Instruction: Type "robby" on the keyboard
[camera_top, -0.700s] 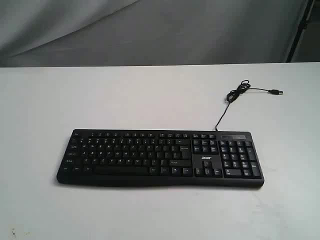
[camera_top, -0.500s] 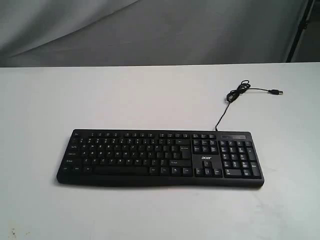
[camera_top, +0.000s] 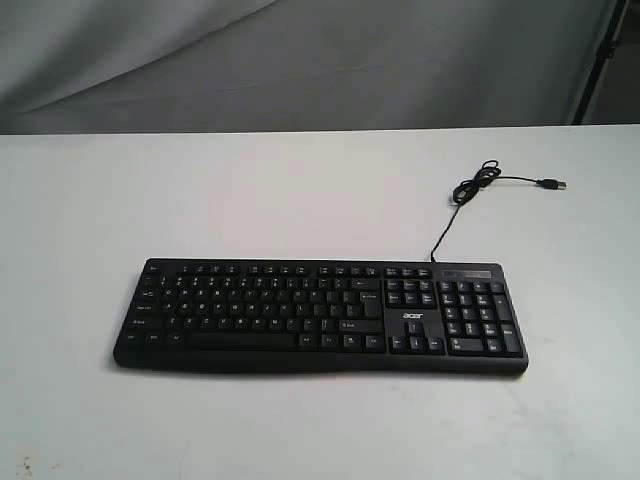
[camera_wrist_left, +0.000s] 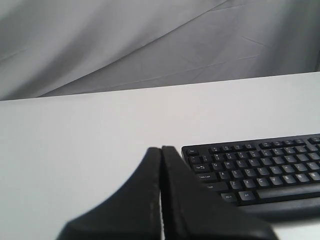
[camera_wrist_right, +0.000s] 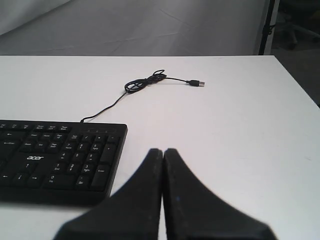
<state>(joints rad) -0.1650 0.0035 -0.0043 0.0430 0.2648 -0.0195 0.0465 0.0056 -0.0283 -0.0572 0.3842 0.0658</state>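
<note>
Closest to the left wrist camera, the left gripper (camera_wrist_left: 161, 150) has its two black fingers pressed flat together with nothing between them. Its tips sit off the Esc-corner end of the keyboard (camera_top: 320, 315), near it but not touching. The right gripper (camera_wrist_right: 162, 150) is likewise closed on nothing, its tips off the number-pad end and clear of the keys. The keyboard itself lies flat on the white table (camera_top: 300, 190), towards its near edge, with the long side running across the exterior view. From the keyboard's far edge above the number pad, a thin black cable (camera_top: 443, 228) runs away, loops into a small coil, and ends in a USB plug (camera_top: 552, 185) lying loose on the table. Behind the table hangs grey cloth (camera_top: 300, 60).
</note>
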